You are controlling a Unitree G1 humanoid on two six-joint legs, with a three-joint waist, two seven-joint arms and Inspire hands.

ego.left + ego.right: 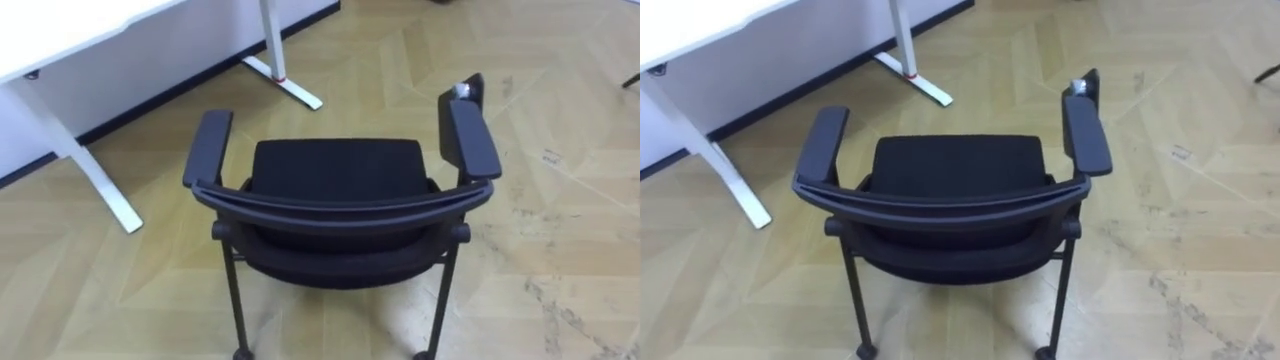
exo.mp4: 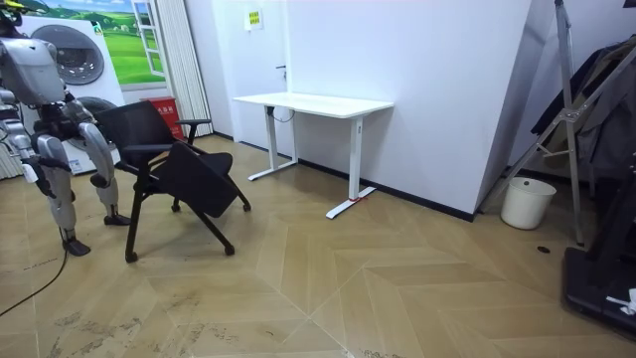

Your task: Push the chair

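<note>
Parquet floor [image 1: 560,230]; chair [image 1: 335,175] near desk [image 1: 50,30], seemingly apart.

I look down on a pale wooden floor [image 1: 560,120] laid in a herringbone pattern, scuffed with dark marks off to my right. A white desk [image 2: 313,102] on white legs stands against a white wall [image 2: 437,80], which has a dark skirting board [image 1: 170,95] along its foot. In the room view a white bucket [image 2: 527,202] sits on the floor near the wall. Dark cloth [image 2: 608,89] hangs by a metal stand [image 2: 568,109] at the right. A landscape poster [image 2: 124,40] and a pale curtain [image 2: 184,55] are at the left.
</note>
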